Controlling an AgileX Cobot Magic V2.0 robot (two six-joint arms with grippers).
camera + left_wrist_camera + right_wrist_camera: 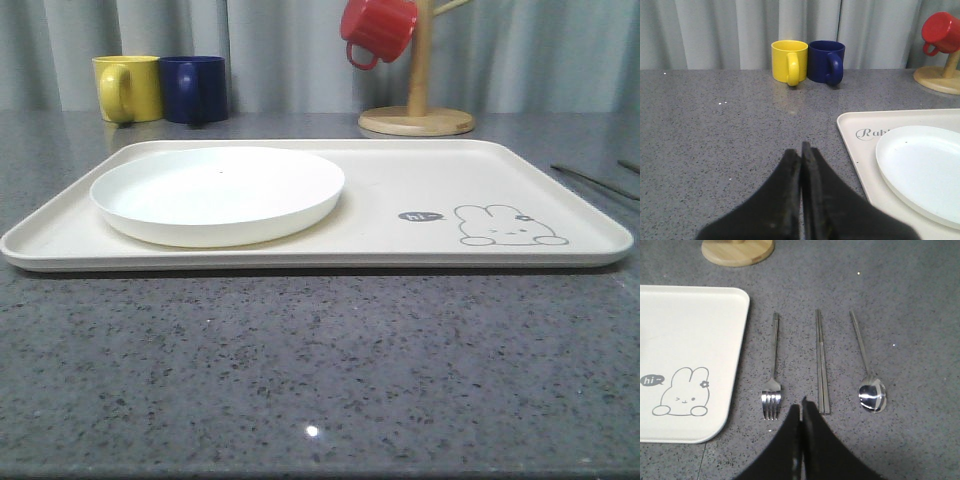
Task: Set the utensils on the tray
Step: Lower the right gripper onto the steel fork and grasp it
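Note:
The cream tray [420,165] with its rabbit drawing lies across the grey table, its rim also in the wrist views [855,145] [735,340]. Three silver utensils lie side by side on the table beside the tray's right edge: a fork [773,371], a pair of chopsticks [821,362] and a spoon [867,375]. In the front view, thin utensil handles [590,180] show at the far right. My right gripper [801,405] is shut and empty, its tips between the fork and chopsticks. My left gripper [801,150] is shut and empty over the table left of the tray.
A round white plate [217,192] sits on the tray's left half. A yellow mug [127,88] and a dark blue mug [194,89] stand at the back left. A wooden mug tree [416,118] with a red mug [377,30] stands at the back right.

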